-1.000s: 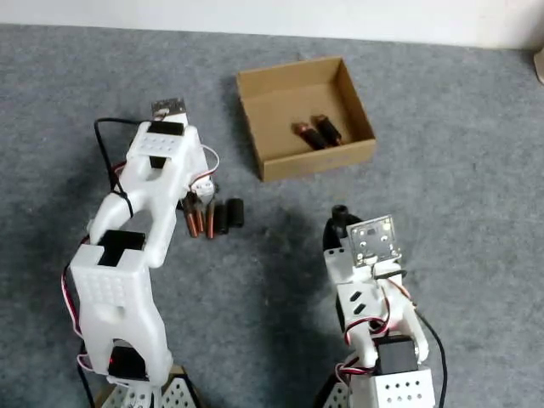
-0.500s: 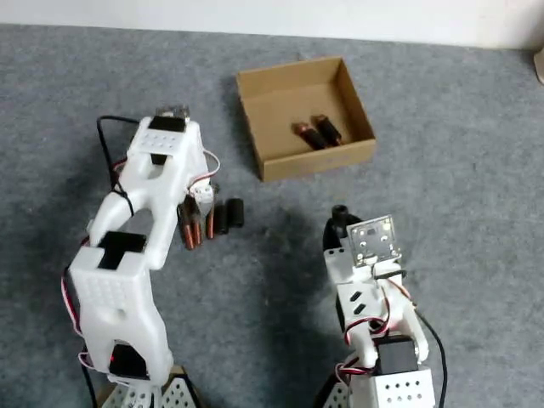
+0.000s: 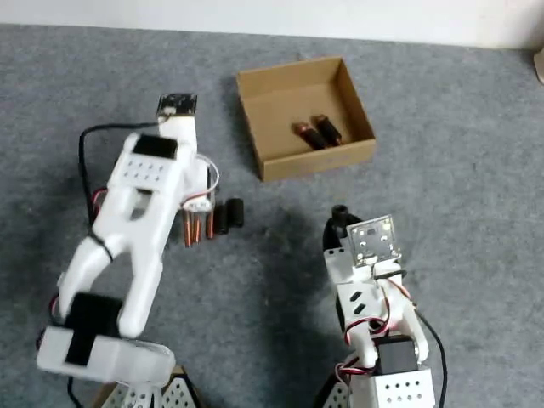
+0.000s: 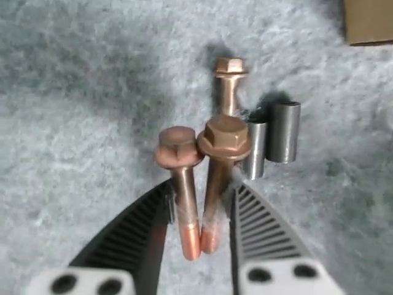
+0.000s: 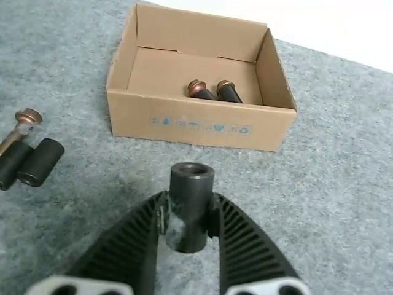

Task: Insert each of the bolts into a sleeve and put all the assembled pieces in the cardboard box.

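Observation:
My left gripper (image 4: 202, 187) is shut on two copper bolts (image 4: 184, 184) side by side, heads pointing away from the wrist. Just beyond them a third bolt (image 4: 229, 80) lies on the carpet beside two dark sleeves (image 4: 284, 132). From above, the bolts (image 3: 197, 228) and sleeves (image 3: 228, 215) sit by the left arm's wrist. Between the fingers of my right gripper (image 5: 189, 206), which is shut, stands an upright dark sleeve (image 5: 190, 184), its open end up. The cardboard box (image 3: 306, 161) holds two assembled pieces (image 3: 316, 133), which also show in the right wrist view (image 5: 212, 90).
Grey carpet covers the whole table. The box (image 5: 196, 123) stands a short way in front of the right gripper, with open carpet between them. A pale wall strip runs along the table's far edge.
The left arm has shifted its posture, with its lower links swinging left and its wrist rising. The right arm and its sleeve have stayed still.

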You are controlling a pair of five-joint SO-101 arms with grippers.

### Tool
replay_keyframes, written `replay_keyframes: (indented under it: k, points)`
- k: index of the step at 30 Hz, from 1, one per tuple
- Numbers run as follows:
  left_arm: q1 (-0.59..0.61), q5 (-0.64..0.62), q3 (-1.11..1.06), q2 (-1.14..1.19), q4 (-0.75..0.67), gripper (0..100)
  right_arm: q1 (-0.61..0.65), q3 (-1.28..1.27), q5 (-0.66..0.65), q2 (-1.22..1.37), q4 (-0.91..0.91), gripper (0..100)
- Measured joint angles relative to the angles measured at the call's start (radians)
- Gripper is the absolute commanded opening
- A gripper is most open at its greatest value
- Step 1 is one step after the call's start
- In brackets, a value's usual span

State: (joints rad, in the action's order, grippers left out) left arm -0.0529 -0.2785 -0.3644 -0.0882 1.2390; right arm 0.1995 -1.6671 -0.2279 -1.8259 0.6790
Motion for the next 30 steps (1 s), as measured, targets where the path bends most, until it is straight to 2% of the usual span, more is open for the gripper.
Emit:
replay_keyframes:
  k: [4, 9, 15, 22, 25, 30]
  points:
    - [-0.005, 0.018, -0.132, -0.077, -0.124, 0, 0.0, 0.0, 0.0, 0.0, 0.0, 0.5]
    - [-0.003, 0.018, -0.15, -0.097, -0.16, 2, 0.0, 0.0, 0.0, 0.0, 0.0, 0.5]
    - [-0.003, 0.017, -0.15, -0.095, -0.16, 22, 0.0, 0.0, 0.0, 0.0, 0.0, 0.5]
    - [-0.002, -0.052, -0.149, -0.11, -0.166, 15, 0.0, 0.0, 0.0, 0.0, 0.0, 0.5]
    - [-0.002, -0.057, -0.149, -0.11, -0.164, 15, 0.0, 0.0, 0.0, 0.0, 0.0, 0.5]
    - [0.005, -0.094, -0.081, -0.066, -0.086, 15, 0.0, 0.0, 0.0, 0.0, 0.0, 0.5]
